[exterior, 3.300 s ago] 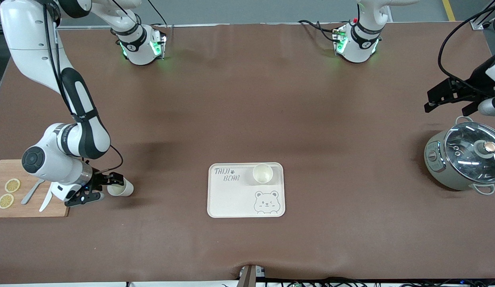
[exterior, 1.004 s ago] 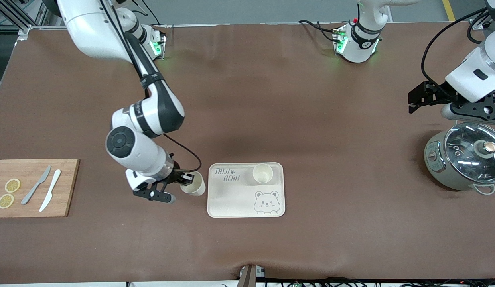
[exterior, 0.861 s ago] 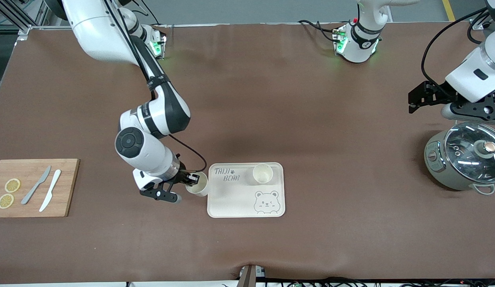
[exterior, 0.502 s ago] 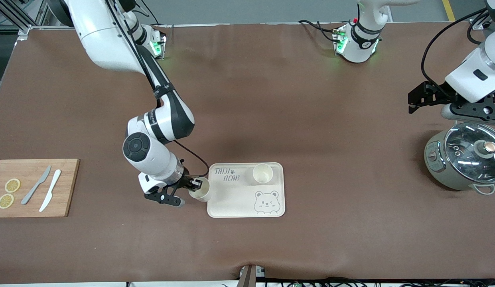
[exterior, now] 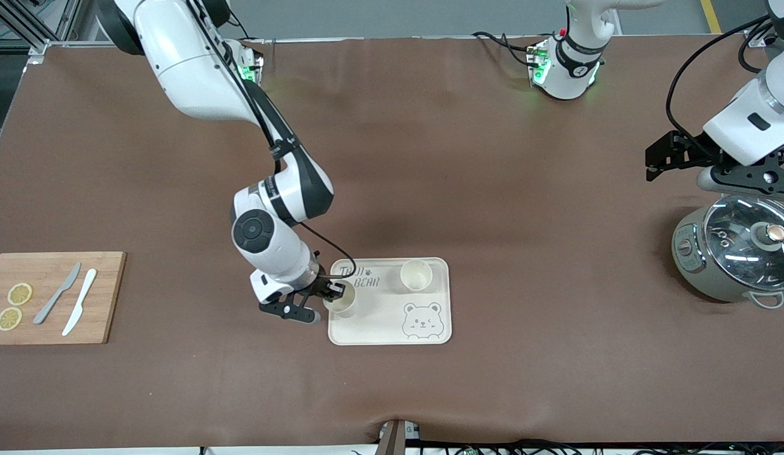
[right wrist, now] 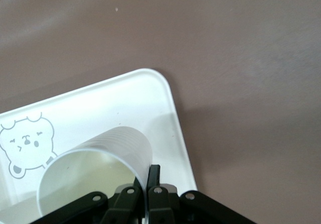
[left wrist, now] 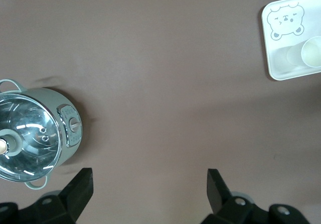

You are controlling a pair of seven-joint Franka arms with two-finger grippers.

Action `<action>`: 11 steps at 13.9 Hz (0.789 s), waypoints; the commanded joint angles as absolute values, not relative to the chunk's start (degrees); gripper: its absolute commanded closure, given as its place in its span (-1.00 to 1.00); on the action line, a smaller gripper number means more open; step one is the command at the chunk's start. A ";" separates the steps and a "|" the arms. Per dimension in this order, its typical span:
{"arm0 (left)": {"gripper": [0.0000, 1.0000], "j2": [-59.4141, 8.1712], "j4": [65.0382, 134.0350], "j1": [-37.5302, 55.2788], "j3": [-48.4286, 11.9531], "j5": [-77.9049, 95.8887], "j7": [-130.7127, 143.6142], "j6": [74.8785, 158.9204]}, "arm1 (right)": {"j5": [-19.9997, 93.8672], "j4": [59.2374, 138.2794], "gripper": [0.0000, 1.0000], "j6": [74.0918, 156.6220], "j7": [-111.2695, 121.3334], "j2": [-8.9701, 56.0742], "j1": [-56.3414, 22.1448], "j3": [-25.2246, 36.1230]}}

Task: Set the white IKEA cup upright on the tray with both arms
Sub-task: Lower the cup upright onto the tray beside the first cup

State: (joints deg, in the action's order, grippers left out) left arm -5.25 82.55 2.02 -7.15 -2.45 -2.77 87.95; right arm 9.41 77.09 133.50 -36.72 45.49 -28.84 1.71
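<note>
Right gripper pinches a cup's rim over the tray; it has carried the cup in from the bare table.

Its jaws are nearly closed on the cup wall, the cup upright, mouth up, at the tray's 9 o'clock edge, toward the right arm's end; half a second ago it hung just off that edge. A second cup stands upright at the tray's 1 to 2 o'clock; it has not moved. Left gripper waits above the table at the pot's 11 o'clock, jaws wide. The board carries two knives and lemon slices.
</note>
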 commanded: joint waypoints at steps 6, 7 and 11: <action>-1.00 -5.54 82.27 1.85 -7.47 -3.60 -3.87 88.24 | 6.94 73.83 1.00 133.33 -38.06 49.13 -29.36 2.64; -1.00 -5.54 82.18 1.93 -7.38 -3.60 -3.78 88.24 | 6.94 73.92 1.00 133.33 -38.06 49.13 -29.36 2.64; -1.00 -5.98 82.27 1.93 -7.38 -3.60 -3.78 88.42 | 6.94 73.92 1.00 133.42 -38.41 49.57 -29.79 2.64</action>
State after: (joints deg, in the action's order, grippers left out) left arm -5.66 82.55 2.02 -7.15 -2.45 -2.77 87.99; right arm 7.88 75.70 133.64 -36.88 48.41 -29.25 2.37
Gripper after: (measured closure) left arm 0.000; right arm 0.969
